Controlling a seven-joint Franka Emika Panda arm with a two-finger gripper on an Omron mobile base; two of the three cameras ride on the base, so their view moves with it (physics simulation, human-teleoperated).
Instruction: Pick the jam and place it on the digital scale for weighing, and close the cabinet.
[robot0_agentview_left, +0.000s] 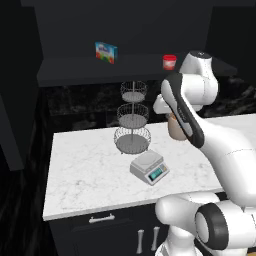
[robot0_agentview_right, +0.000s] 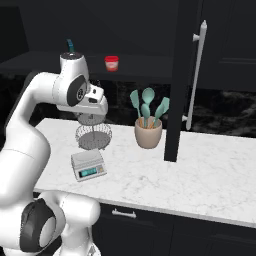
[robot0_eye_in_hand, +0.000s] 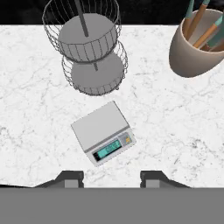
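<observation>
Marble counter (robot0_eye_in_hand: 35, 131) lies below the downward-facing, spread tool (robot0_eye_in_hand: 111, 178).

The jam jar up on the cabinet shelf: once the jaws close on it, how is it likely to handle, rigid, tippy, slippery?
The jam looks squat, about as wide as tall, so it probably stays upright when nudged. It reads as a hard jar with a red lid, so likely rigid. Its smooth round sides could slip or twist in the jaws, and laid on its side it would probably roll off the digital scale.

White veined marble counter (robot0_eye_in_hand: 183, 131), smooth; three-tier grey wire-mesh metal basket stand (robot0_eye_in_hand: 89, 52); matt light-grey plastic-looking digital scale (robot0_eye_in_hand: 99, 126); matt beige ceramic-looking utensil pot (robot0_eye_in_hand: 188, 54).
</observation>
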